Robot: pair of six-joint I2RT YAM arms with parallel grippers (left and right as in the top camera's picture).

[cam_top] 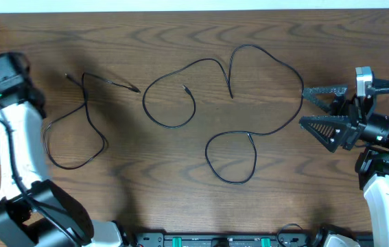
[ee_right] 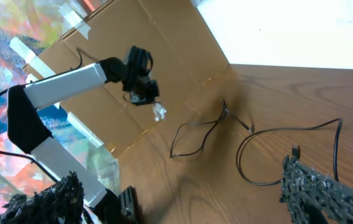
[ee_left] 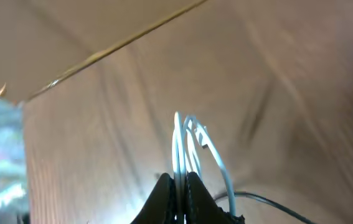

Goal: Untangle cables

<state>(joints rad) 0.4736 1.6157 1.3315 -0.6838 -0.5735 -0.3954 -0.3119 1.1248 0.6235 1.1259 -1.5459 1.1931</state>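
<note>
Right now the long cable (cam_top: 249,46) lies in big curls across the middle of the table (cam_top: 180,27). Its far right bend sits well below the tips of the right gripper (cam_top: 304,107). That gripper is wide open and has nothing in it. Its fingers are up high and point left, toward the bend. The cable runs up and down there, so it would go across the gap between the fingers. I think going down, a small push to the left and a squeeze would catch it.

The short cable (cam_top: 112,82) lies on the left side. One of its ends comes near the long cable's left curl, but the two look apart. The long cable crosses over itself at its low loop, so that loop looks like the bit left to pull open.

The left gripper (ee_left: 180,190) is up high at the far left, well away from both cables, and its arm is bent upward. Its fingers look close together with a thin white thing (ee_left: 188,143) between them. I cannot tell what that is
</note>
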